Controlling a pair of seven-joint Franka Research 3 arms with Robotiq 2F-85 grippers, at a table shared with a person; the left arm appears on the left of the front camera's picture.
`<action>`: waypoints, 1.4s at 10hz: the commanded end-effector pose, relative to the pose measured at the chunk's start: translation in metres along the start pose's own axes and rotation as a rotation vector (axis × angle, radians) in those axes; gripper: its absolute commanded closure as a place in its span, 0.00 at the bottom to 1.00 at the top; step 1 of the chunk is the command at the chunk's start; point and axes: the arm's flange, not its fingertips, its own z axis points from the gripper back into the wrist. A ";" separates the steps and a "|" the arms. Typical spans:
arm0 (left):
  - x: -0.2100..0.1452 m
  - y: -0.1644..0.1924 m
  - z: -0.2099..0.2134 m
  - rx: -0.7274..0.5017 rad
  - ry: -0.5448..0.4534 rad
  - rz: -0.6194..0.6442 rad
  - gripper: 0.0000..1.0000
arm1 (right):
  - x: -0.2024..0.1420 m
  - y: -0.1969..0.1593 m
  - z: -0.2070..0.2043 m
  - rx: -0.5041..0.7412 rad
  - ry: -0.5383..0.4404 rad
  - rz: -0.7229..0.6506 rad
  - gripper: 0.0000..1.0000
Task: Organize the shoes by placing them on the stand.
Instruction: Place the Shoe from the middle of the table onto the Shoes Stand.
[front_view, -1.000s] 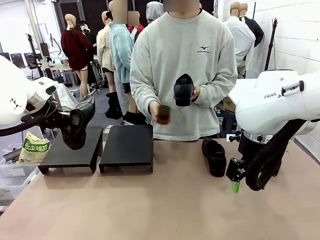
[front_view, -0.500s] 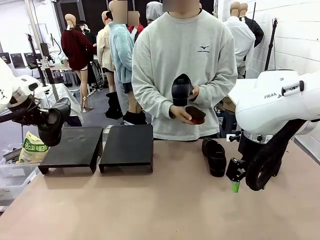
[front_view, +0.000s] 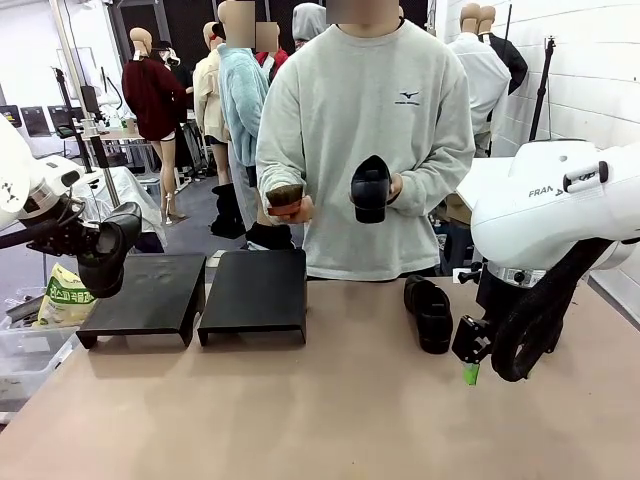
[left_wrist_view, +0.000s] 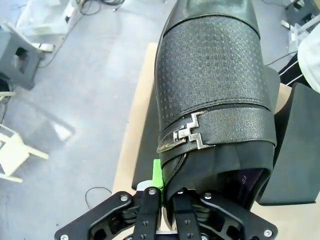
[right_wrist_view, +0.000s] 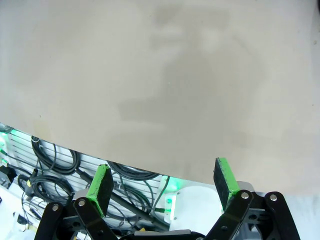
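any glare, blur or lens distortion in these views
front view: even room light, sharp, mild sheen on the person's shoe; left wrist view: gripped shoe looms large through the wide lens, texture crisp; right wrist view: soft blotchy shadows on the table, green pads sharp

Glossy black shoe (left_wrist_view: 210, 70) with fine embossed grid and silver buckle (left_wrist_view: 189, 134); matte black stands (front_view: 255, 288); tan table (front_view: 300, 410); pale grey sweatshirt (front_view: 370, 130); green pads (right_wrist_view: 102, 186) on right gripper (right_wrist_view: 162, 167)

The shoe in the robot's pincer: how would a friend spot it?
Find two black stands on the table. Over the outer end of the left stand, the left pincer holds a black shoe in the air. Other shoes rest on the table or in the person's hand.
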 end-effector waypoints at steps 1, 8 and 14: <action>0.003 0.001 0.005 -0.010 -0.010 -0.010 1.00 | 0.000 -0.002 -0.001 -0.002 0.006 0.015 0.00; 0.003 -0.003 -0.046 -0.107 0.059 -0.141 1.00 | 0.000 -0.002 -0.001 -0.002 0.006 0.015 0.00; 0.017 0.021 -0.066 -0.088 0.086 -0.086 1.00 | 0.000 -0.002 -0.001 -0.002 0.006 0.015 0.00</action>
